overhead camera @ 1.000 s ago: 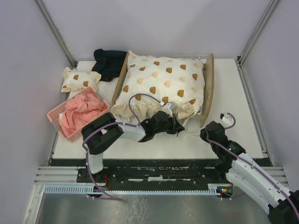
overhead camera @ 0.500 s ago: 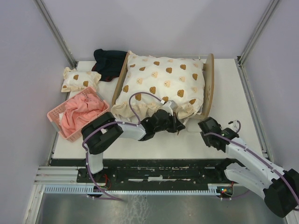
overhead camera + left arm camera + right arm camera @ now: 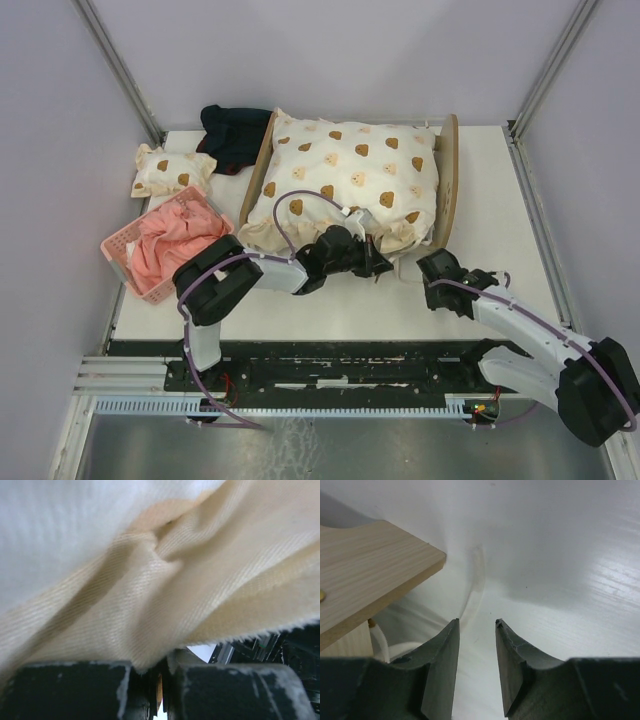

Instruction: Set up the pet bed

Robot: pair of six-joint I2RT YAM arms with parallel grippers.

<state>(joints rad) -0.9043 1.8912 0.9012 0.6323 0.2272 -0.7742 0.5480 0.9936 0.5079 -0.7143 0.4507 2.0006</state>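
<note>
- The pet bed (image 3: 449, 175) stood at the back middle of the white desk (image 3: 500, 200), its long side running left to right.
- Its tall arched plywood end was on the right and its lower plywood end on the left.
- A cream bear-print quilt (image 3: 345, 180) lay puffed over the whole frame, so whatever was under it was hidden.
- The quilt's ruffled hem hung over the near side of the bed.
- The left arm's fingers (image 3: 378, 265) were at that hem, near the bed's front right corner.
- In the left wrist view the fingers (image 3: 75, 692) were pressed nearly together, and the quilt (image 3: 165, 590) hem dropped into the narrow slit between them — pinching the cloth.
- The right arm's fingers (image 3: 432, 265) sat low on the desk just beside the tall end's near corner.
- In the right wrist view these fingers (image 3: 451, 635) were spread apart with nothing between them — only bare desk (image 3: 570, 580) below.
- The bed's plywood edge (image 3: 370, 575) lay just to their left, apart from them.
- A small bear-print pillow (image 3: 170, 170) lay at the back left of the desk.
- A dark cloth (image 3: 232, 135) lay between the pillow and the bed.
- A pink basket (image 3: 118, 250) holding pink cloth (image 3: 175, 245) stood near the left edge.
</note>
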